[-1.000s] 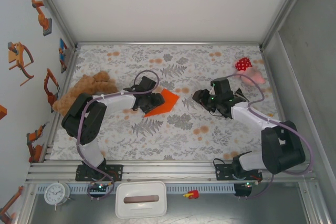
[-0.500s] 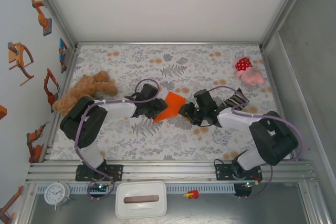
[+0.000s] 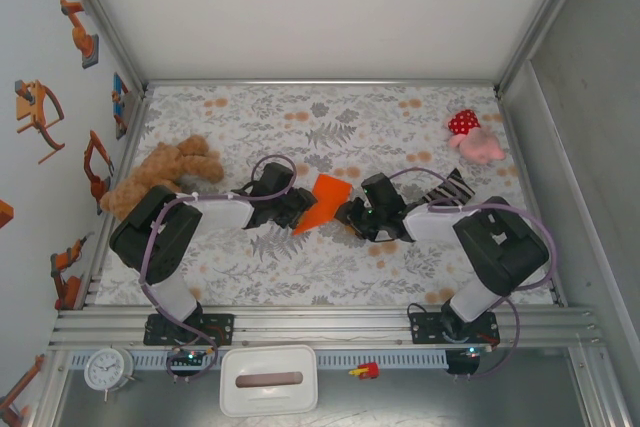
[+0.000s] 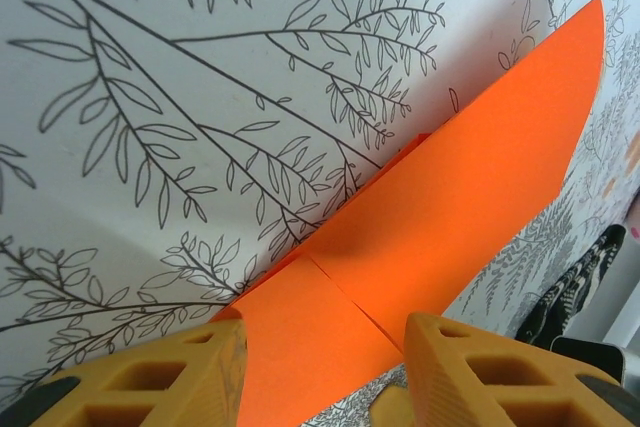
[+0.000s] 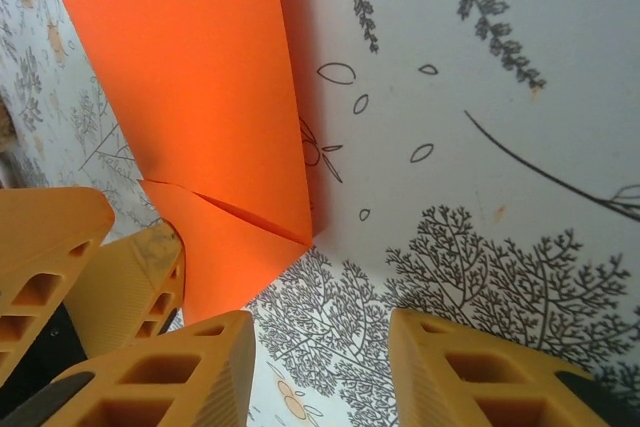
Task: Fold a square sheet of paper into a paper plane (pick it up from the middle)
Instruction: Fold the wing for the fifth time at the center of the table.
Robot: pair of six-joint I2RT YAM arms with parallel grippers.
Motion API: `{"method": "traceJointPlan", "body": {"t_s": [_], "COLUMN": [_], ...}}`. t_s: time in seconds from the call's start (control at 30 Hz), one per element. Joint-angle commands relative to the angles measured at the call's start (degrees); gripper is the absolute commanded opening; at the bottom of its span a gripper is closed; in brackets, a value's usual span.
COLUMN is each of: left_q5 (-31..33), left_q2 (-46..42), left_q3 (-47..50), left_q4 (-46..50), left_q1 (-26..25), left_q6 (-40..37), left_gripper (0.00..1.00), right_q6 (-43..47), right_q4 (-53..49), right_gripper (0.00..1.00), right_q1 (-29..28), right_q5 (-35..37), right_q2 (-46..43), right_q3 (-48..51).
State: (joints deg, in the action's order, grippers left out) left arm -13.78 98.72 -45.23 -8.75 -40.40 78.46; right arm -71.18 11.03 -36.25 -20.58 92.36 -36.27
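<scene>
Top external: compared with a second ago, the right gripper (image 3: pixel 352 215) has swung in from the right side to mid-table and now sits just right of the orange paper (image 3: pixel 325 202). The paper has shifted slightly right. The left gripper (image 3: pixel 298 211) has followed it and is at the paper's left edge. A black-and-white striped item (image 3: pixel 452 187) that the right arm covered earlier now shows behind that arm. The teddy bear (image 3: pixel 165 169) and the polka-dot plush (image 3: pixel 472 137) are unmoved.

The paper is thin, matte and bright orange. It is folded into a long pointed shape with sharp creases and a fine seam where two flaps meet. It lies on the tablecloth (image 3: pixel 330 117), which is white with a grey leaf print and orange blossoms, and it casts a shadow along one edge. The teddy is brown and fuzzy. The plush is red with white dots, plus pink. The clock (image 3: pixel 107 369) has a dial too small to read.

Left wrist: the yellow-orange lattice fingers (image 4: pixel 150 377) stand apart, with the paper's near end in the gap reaching both. I cannot tell whether they squeeze it.

Right wrist: the ribbed fingers (image 5: pixel 150 377) are spread with bare cloth between them. The paper's corner is just beyond one finger and not held.
</scene>
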Motion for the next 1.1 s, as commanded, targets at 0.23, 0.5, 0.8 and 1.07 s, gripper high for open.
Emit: {"method": "traceJointPlan", "body": {"t_s": [0.23,0.5,0.8,1.07], "left_q5": [-0.54,-1.25,-1.81,-2.05], "left_q2": [0.15,-0.18,-0.09,-0.01], "left_q3": [2.59,3.22,3.48,3.36], "left_q4": [2.06,1.01,0.38,0.23], "left_q1": [0.33,0.75,0.89,0.89], "left_q6": [1.66,1.79,1.79,1.66], "left_gripper": [0.47,0.47,0.47,0.47], "right_q6": [-1.04,-0.81,-0.94,-0.99], "right_q4": [4.21,6.75,12.15,14.47], "right_gripper": [0.32,0.25,0.23,0.22], "right_q1": [-0.4,-0.31,-0.21,-0.16], "right_q5": [0.77,1.16,0.19,1.25], "right_q2": [3.08,4.56,5.01,4.23], "right_q3": [-2.2,-2.93,-2.17,-0.92]}}
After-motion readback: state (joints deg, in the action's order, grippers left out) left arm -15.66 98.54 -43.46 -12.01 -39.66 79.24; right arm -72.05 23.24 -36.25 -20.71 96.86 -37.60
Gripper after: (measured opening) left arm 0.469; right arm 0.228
